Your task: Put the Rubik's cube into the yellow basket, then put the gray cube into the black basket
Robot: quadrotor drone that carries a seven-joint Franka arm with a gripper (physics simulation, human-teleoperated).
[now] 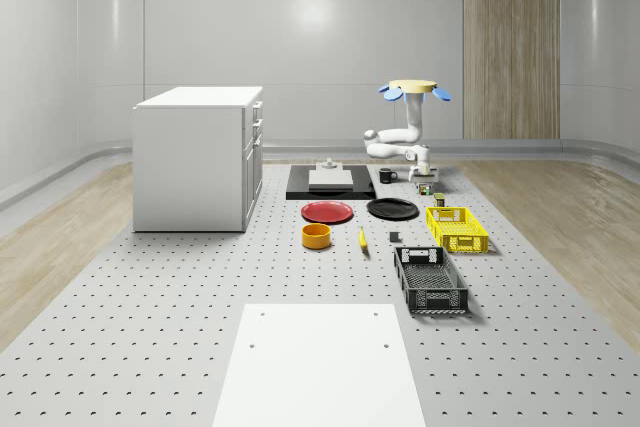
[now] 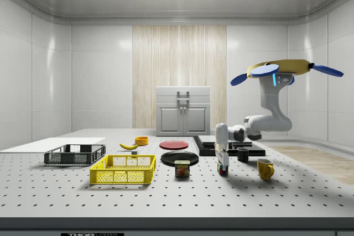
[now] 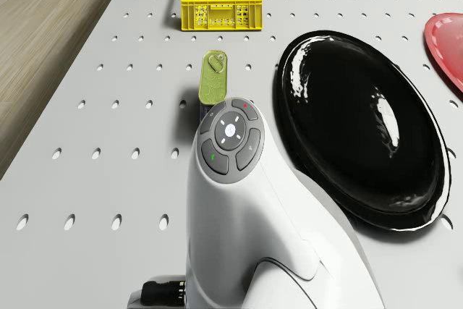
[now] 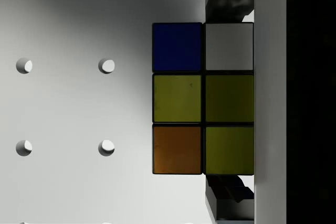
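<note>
Rubik's cube (image 4: 202,98) on perforated table (image 4: 68,103) | finger (image 4: 270,98) possibly touching its side

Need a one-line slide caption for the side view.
Drone hovers above the table's right end, arm lowering its gripper onto the Rubik's cube, right of the yellow basket.

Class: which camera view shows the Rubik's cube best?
The wrist view: the Rubik's cube appears close up, its coloured tiles distinct. In the side view it is a small block under the gripper; in the whole-scene view, a speck.
</note>
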